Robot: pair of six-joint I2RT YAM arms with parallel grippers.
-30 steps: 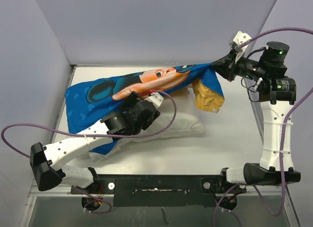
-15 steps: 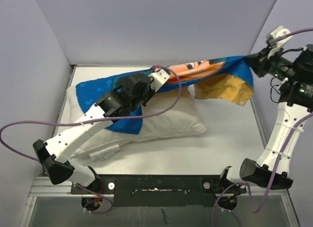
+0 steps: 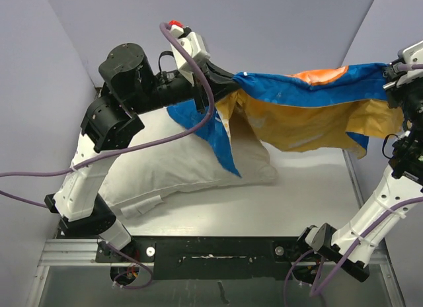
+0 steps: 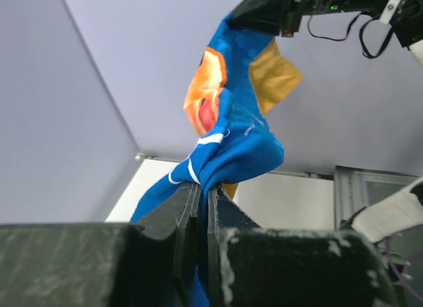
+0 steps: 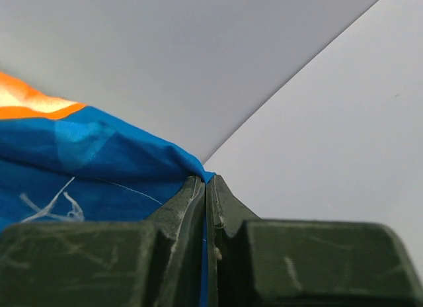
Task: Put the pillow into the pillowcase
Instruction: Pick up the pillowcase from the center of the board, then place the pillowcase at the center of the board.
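Observation:
The blue pillowcase (image 3: pixel 301 88) hangs stretched in the air between both grippers, its mustard-yellow side (image 3: pixel 310 125) sagging below. My left gripper (image 3: pixel 231 79) is shut on the pillowcase's left end; in the left wrist view the blue cloth (image 4: pixel 228 148) is pinched between the jaws of the left gripper (image 4: pixel 203 188). My right gripper (image 3: pixel 390 75) is shut on the right end, and blue fabric (image 5: pixel 99 158) runs into the right gripper (image 5: pixel 206 181). The white pillow (image 3: pixel 178 165) lies flat on the table below, its right part under a hanging blue flap.
The white table (image 3: pixel 310 201) is walled by grey panels (image 3: pixel 264 22) at the back and sides. The left arm (image 3: pixel 99 128) rises over the pillow's left end. A purple cable (image 3: pixel 165 138) loops across the pillow. A black rail (image 3: pixel 211 247) runs along the near edge.
Both arms have risen and moved apart, lifting the pillowcase off the pillow and pulling it taut in the air. The left gripper has shut on the cloth's left end.

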